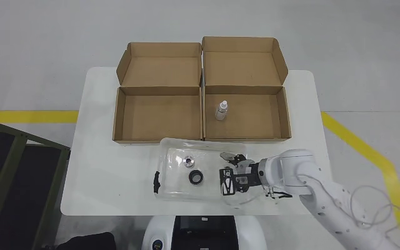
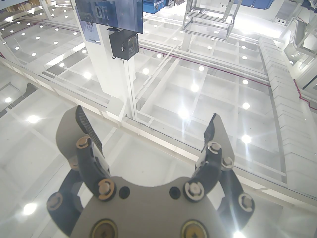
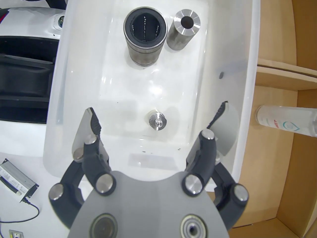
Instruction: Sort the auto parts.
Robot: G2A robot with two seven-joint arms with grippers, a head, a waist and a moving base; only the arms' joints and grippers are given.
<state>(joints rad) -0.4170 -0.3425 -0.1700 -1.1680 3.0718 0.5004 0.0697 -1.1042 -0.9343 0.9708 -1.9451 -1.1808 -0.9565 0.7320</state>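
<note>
Right hand (image 3: pixel 157 108) released | small shiny silver stud (image 3: pixel 156 122) in tub (image 3: pixel 250 50) | left hand (image 2: pixel 147 112) released

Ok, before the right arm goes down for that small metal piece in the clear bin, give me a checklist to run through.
1. The right gripper is open: ok, jaws spread wide.
2. The small metal part is lined up under the gap: ok, about midway between the jaws.
3. Room around it: ok, the bearing and the steel sleeve stand apart from it, farther along the clear bin.
4. Height above the part: cannot tell.
5. Which box it belongs in: cannot tell; one cardboard box holds a bottle.
6. The left gripper is out of the way: ok, open and pointing at the ceiling.
</note>
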